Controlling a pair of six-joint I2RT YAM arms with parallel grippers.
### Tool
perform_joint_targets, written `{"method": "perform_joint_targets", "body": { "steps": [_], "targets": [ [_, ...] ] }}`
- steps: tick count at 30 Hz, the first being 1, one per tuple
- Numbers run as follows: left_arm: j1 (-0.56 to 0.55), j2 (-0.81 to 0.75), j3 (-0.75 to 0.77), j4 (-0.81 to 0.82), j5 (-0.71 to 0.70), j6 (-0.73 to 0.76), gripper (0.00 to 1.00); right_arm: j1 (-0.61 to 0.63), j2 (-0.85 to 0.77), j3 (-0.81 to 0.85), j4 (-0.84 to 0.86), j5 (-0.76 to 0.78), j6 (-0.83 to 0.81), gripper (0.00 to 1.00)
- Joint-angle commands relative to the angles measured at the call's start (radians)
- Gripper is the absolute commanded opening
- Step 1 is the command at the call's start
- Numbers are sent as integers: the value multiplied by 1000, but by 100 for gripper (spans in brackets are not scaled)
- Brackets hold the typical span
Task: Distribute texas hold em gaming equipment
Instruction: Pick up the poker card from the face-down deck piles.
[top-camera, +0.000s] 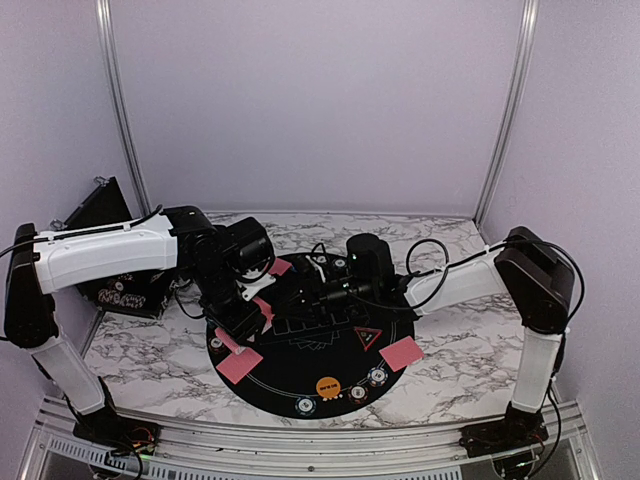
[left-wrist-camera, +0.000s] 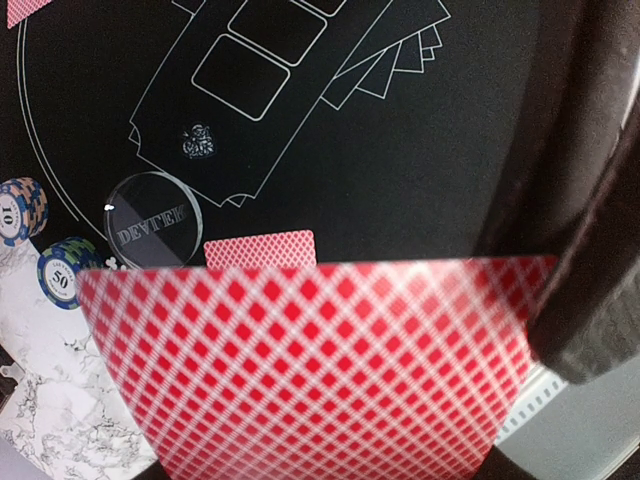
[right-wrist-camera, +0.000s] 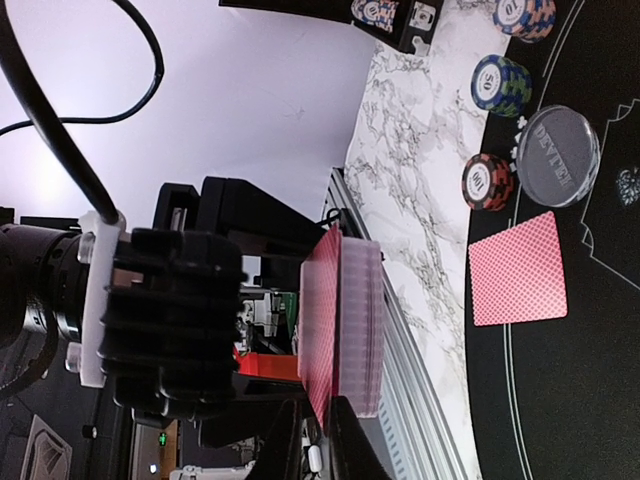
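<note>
My left gripper (top-camera: 243, 300) is shut on a deck of red-backed playing cards (left-wrist-camera: 310, 370) and holds it over the left of the black mat (top-camera: 300, 372). In the right wrist view the deck (right-wrist-camera: 362, 320) stands on edge. Its top card (right-wrist-camera: 322, 300) peels away at the bottom and runs between the fingers of my right gripper (right-wrist-camera: 315, 402), which is still closing on it. Single cards (top-camera: 240, 362) (top-camera: 401, 353) (top-camera: 280, 267) lie face down on the mat. Striped chips (top-camera: 378, 376), an orange disc (top-camera: 328, 385) and a red triangle marker (top-camera: 367, 335) sit near the front.
A clear dealer button (left-wrist-camera: 150, 222) lies on the mat beside one face-down card (left-wrist-camera: 260, 248) and two chip stacks (left-wrist-camera: 65, 272) at the mat's edge. A black box (top-camera: 120, 290) stands at the far left of the marble table. The metal rail (top-camera: 300, 440) runs along the front.
</note>
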Motion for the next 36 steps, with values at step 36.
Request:
{"method": "perform_joint_targets", "body": {
  "steps": [36],
  "targets": [
    [5,-31,-5,6,-7,9,58,-137,-109,-113,200,-73,112,0]
  ]
}}
